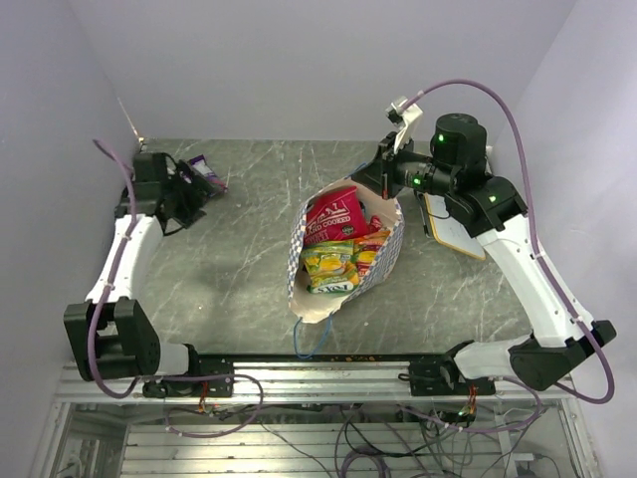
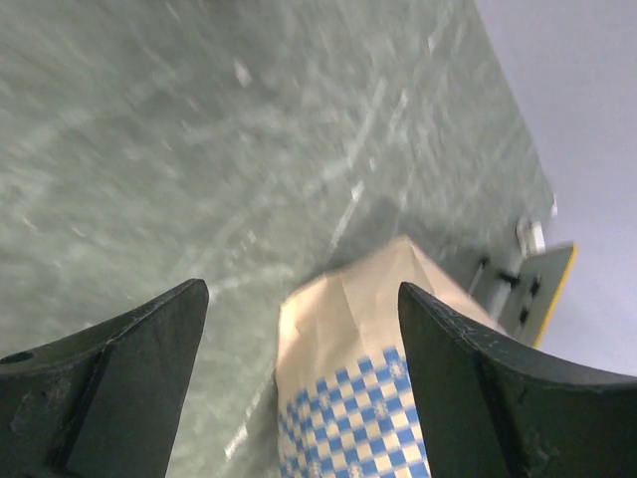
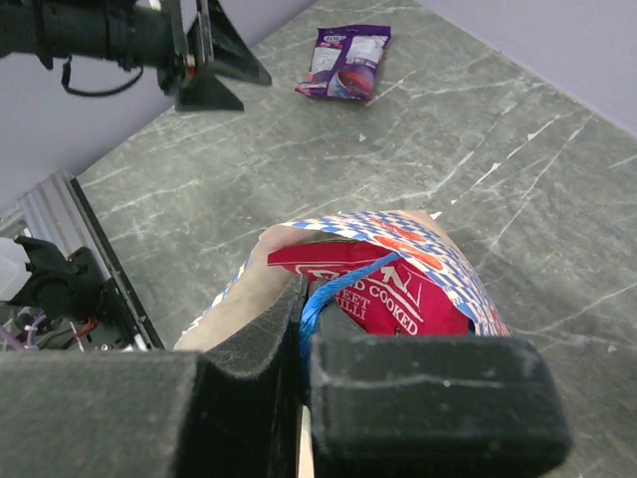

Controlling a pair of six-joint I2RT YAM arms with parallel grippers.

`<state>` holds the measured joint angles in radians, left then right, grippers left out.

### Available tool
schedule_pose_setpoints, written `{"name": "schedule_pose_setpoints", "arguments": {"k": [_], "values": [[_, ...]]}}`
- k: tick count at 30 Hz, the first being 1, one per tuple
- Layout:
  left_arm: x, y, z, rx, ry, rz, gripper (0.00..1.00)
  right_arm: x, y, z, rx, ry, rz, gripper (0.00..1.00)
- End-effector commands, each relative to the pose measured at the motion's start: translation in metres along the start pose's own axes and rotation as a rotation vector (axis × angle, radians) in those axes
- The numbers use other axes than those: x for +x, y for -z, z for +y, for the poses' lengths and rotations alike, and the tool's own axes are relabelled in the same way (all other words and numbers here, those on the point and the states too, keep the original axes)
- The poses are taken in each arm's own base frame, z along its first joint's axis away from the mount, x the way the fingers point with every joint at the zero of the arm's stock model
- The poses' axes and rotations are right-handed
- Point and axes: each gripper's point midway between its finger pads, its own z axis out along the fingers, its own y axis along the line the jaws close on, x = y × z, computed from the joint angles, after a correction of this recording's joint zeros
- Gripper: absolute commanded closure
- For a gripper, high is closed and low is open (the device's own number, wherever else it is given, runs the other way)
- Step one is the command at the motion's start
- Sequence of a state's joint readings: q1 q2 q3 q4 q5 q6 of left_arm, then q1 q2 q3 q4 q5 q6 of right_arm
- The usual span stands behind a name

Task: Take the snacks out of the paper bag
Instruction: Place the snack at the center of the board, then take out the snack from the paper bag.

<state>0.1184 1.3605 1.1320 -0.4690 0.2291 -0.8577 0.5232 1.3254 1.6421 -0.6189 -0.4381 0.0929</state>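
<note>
Checkered blue-and-white paper bag's cord handle clamped in right end effector (image 3: 304, 299) so mouth stands open; left end effector (image 2: 301, 294) fingers apart, near purple glossy snack packet (image 1: 211, 177) upper left.

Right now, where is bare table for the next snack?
Widest: between the purple packet and the paper bag, down to the near edge. Also near-right of the bag. Crowded: bag's far-right rim, where the right jaws pinch the cord handle by the white board.

White arms (image 1: 523, 264) with black joints, green lights, purple cables (image 1: 463, 83).
</note>
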Motion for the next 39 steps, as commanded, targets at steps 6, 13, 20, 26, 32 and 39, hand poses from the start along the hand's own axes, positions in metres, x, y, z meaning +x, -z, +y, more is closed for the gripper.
{"name": "schedule_pose_setpoints", "arguments": {"k": [6,13,20,26,32,39], "values": [[0.119,0.088,-0.138,0.366,-0.160,0.110,0.12,-0.017,0.020,0.016,-0.032,0.007,-0.093,1.00],[0.176,0.130,-0.181,0.600,-0.382,0.098,0.15,-0.009,0.013,0.016,-0.047,-0.011,-0.097,1.00],[0.249,0.171,-0.209,0.766,-0.684,0.132,0.17,-0.012,0.012,0.013,-0.035,0.003,-0.097,1.00],[0.282,0.151,-0.206,0.764,-0.932,0.155,0.19,-0.010,0.017,0.008,0.001,0.015,-0.085,1.00],[0.312,0.117,-0.191,0.732,-1.132,0.243,0.21,-0.010,0.023,0.007,0.022,0.021,-0.101,1.00],[0.322,0.075,-0.172,0.617,-1.237,0.244,0.29,-0.012,0.026,0.006,0.040,0.000,-0.116,1.00]]}}
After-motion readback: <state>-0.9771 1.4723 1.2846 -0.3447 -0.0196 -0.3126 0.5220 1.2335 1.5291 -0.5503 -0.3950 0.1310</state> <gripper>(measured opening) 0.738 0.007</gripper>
